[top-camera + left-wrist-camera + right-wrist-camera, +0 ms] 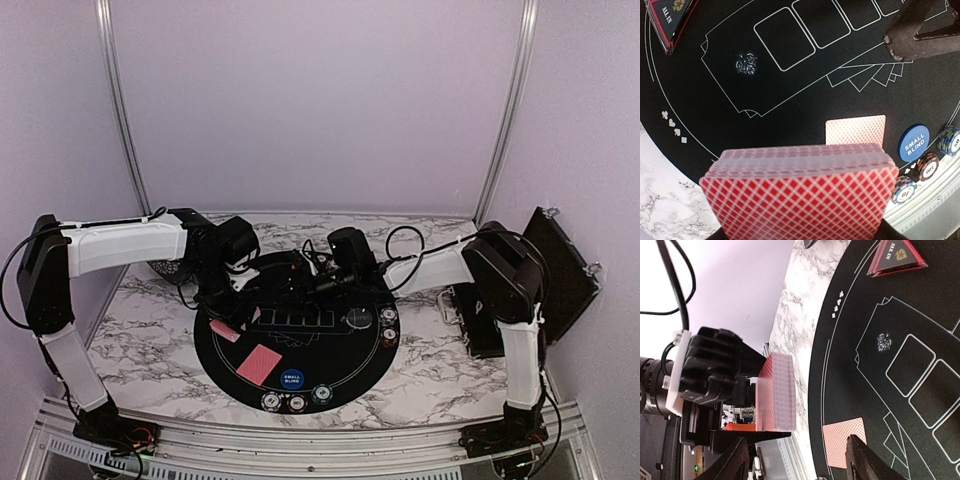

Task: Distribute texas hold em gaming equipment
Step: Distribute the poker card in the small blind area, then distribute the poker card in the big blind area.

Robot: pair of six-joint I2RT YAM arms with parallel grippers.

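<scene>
**Item 1: left tool** point(757, 395). Clamped shut on the deck of red-backed cards point(800, 195), gripping it across its long edges. The deck hangs above the left part of the round black mat point(215, 365), backs up, tilted with its free short end towards the mat's middle.

**Item 2: right tool** point(800, 460). Its fingers stand well apart and I see nothing between them. It hovers over the mat, far of centre.

**Item 3: single red-backed card** point(260, 363). Face down on the near part of the mat, just beside the blue SMALL BLIND button point(914, 142).

**Item 4: striped-edge chips** point(927, 166). Three at the near rim of the mat, close to the button.

**Item 5: black triangular marker** point(896, 259). On the far left part of the mat, well apart from both tools.

**Item 6: worktop** point(150, 340). Marbled, and it carries the mat.

**Relation to note.** The deck lies to the left of the right tool and nearer the arm bases. From the right wrist I see its stacked side edge-on, its long axis running roughly along my line of sight. The right arm is the only free one, and it is near the deck. I judge that the next deal depends on turning that open tool towards the deck's free end, to take the top card by its short edge. The left tool's fingers block the long sides.
</scene>
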